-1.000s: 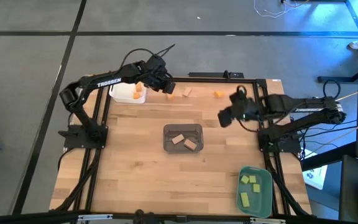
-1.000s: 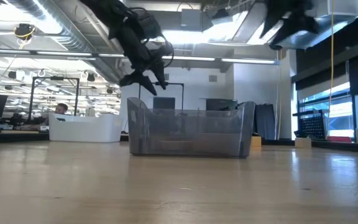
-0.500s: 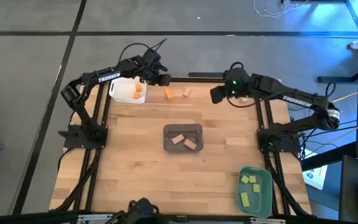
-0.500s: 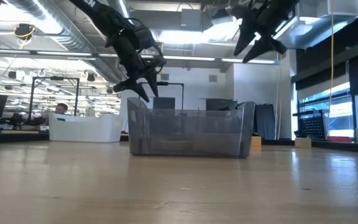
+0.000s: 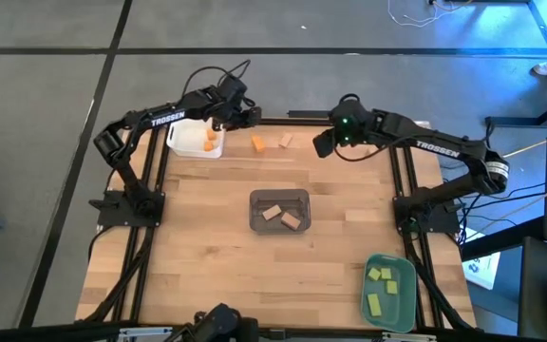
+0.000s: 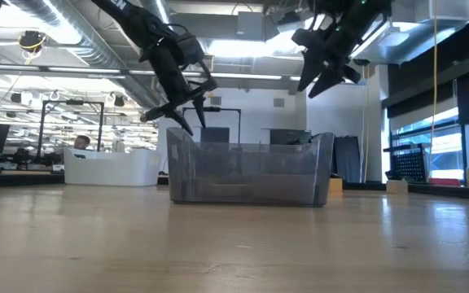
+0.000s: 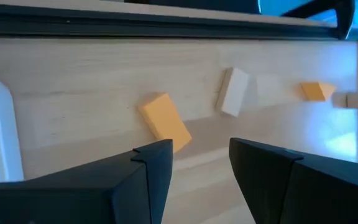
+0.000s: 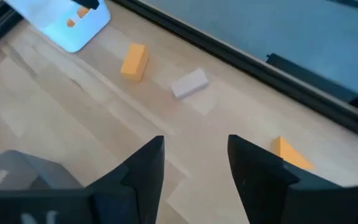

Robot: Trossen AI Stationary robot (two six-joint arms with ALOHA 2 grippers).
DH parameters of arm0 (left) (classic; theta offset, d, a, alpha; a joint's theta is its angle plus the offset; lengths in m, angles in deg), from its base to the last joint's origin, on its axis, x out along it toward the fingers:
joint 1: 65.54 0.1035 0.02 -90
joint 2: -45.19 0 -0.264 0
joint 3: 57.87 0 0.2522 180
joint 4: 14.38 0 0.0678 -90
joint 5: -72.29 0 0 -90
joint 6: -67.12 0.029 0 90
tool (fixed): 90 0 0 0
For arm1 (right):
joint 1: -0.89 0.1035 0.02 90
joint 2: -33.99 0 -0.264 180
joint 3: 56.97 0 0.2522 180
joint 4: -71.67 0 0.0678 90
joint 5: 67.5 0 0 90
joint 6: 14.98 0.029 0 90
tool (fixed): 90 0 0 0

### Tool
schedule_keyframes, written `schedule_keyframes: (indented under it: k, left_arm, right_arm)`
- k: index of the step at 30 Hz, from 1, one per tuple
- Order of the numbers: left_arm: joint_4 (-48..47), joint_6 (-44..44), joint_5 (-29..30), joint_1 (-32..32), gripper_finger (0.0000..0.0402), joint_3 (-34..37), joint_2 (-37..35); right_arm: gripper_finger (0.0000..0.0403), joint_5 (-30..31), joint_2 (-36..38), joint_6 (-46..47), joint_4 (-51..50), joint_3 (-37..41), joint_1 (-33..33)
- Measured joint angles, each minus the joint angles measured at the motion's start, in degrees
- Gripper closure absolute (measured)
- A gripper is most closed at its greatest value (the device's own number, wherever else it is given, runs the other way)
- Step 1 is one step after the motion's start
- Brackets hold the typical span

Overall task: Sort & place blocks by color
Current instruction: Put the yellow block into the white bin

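Observation:
On the table near its far edge lie an orange bar (image 5: 257, 142) (image 7: 165, 121) and a tan block (image 5: 286, 141) (image 7: 234, 92). A second small orange block (image 8: 289, 154) (image 7: 316, 91) lies further right. My left gripper (image 5: 247, 116) (image 7: 201, 162) hangs open in the air above the far edge, between the white tray and the orange bar. My right gripper (image 5: 319, 144) (image 8: 194, 162) hovers open above the table just right of the tan block. Both show raised in the low view, left gripper (image 6: 173, 114) and right gripper (image 6: 320, 77).
The white tray (image 5: 186, 141) at the far left holds orange blocks. The grey tray (image 5: 280, 197) at mid-table holds tan blocks. The teal tray (image 5: 388, 261) at the near right corner holds yellow-green blocks. A black frame rail (image 5: 345, 118) runs along the far edge.
My right gripper has swung from above the table's right middle toward the far edge and left, ending beside the tan block. My left gripper has drawn back a little toward the far edge and left, off the orange bar. No block has moved.

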Motion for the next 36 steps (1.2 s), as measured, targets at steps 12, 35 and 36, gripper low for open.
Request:
schedule_keyframes:
  k: [12, 35, 36]
  left_arm:
    - [-1.6, 6.0, 7.41, -2.0, 0.025, -8.91, 0.04]
    - [-29.83, 5.85, 5.91, -7.0, 0.025, -28.94, 13.14]
    - [-29.1, 4.71, 5.9, -7.29, 0.025, -28.94, 13.14]
  right_arm:
    - [0.0227, 0.02, -0.19, 1.78, -0.04, 0.0, 0.0]
    - [0.0227, 0.04, -0.19, 1.73, 0.29, 0.0, 0.02]
    - [0.0227, 0.03, -0.19, 1.77, 0.3, 0.0, 0.02]
